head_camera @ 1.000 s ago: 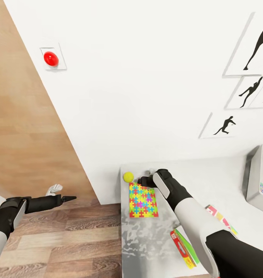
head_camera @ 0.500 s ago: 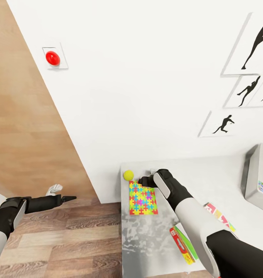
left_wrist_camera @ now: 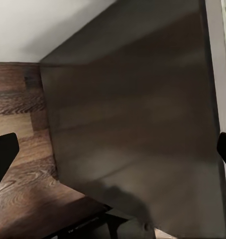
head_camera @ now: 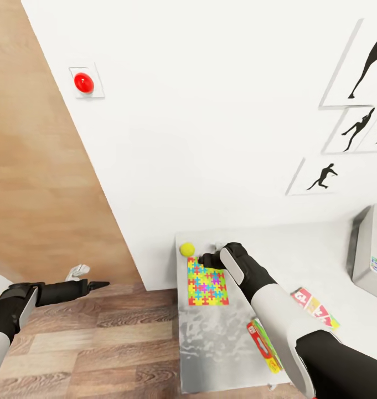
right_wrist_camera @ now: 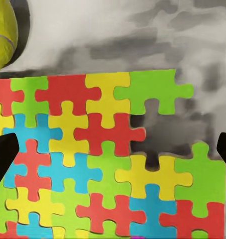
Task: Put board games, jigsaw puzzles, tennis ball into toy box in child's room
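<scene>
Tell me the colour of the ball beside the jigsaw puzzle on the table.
Yellow-green: the tennis ball, clearest in the head view.

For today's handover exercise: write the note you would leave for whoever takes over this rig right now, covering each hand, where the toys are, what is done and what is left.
Right hand: open, hovering at the far edge of the puzzle on the table, holding nothing.
Left hand: open, empty, out over the floor beside the table.
Ball: on the table's far corner, just beyond the puzzle.
Two game boxes lie on the table nearer the robot.
Toy box: at the table's right end, something printed already inside.
Left: puzzle, ball and both boxes to go in; other toys out of sight.
</scene>
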You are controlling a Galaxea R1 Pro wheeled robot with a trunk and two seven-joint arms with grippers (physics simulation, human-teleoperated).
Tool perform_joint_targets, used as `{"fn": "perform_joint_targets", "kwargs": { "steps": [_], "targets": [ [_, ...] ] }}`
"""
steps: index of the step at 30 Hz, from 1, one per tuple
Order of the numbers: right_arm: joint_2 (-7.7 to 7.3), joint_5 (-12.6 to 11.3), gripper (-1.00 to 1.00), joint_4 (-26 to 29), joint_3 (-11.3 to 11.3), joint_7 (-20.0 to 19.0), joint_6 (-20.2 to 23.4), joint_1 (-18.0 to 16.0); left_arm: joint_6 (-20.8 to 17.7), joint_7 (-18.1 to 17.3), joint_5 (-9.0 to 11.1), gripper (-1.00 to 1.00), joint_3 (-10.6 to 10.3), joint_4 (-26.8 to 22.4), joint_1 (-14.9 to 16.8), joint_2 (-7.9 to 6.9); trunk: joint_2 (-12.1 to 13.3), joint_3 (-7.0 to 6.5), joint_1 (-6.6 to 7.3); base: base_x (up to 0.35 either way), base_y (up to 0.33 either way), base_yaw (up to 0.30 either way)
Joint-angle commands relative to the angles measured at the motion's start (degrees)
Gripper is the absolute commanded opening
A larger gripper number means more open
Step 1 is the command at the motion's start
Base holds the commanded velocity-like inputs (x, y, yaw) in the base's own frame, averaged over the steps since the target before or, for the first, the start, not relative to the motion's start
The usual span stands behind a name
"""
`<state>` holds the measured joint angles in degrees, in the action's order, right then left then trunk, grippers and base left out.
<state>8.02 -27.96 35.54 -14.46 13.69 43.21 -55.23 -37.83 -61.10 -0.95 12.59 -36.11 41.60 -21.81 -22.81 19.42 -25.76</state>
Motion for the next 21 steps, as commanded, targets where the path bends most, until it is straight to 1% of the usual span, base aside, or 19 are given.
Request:
{"fn": "perform_joint_targets", "kwargs": {
  "steps": [1,13,21],
  "targets": [
    [-0.03,-0.6,1.0,0.1,-0.2,0.6,0.1,-0.1,-0.5,-0.2,-0.1,1.0,0.2,0.0,0.0,0.02,-0.1,0.1,-0.02,-0.066,0.088,0.0],
    [-0.03,-0.6,1.0,0.1,-0.2,0.6,0.2,-0.1,-0.5,-0.2,-0.1,1.0,0.2,0.0,0.0,0.02,-0.1,0.1,-0.02,-0.016,0.016,0.0],
    [-0.03,-0.6,1.0,0.1,-0.2,0.6,0.1,-0.1,-0.5,-0.2,-0.1,1.0,0.2,0.0,0.0,0.02,-0.1,0.1,-0.02,-0.122,0.02,0.0]
  ]
}}
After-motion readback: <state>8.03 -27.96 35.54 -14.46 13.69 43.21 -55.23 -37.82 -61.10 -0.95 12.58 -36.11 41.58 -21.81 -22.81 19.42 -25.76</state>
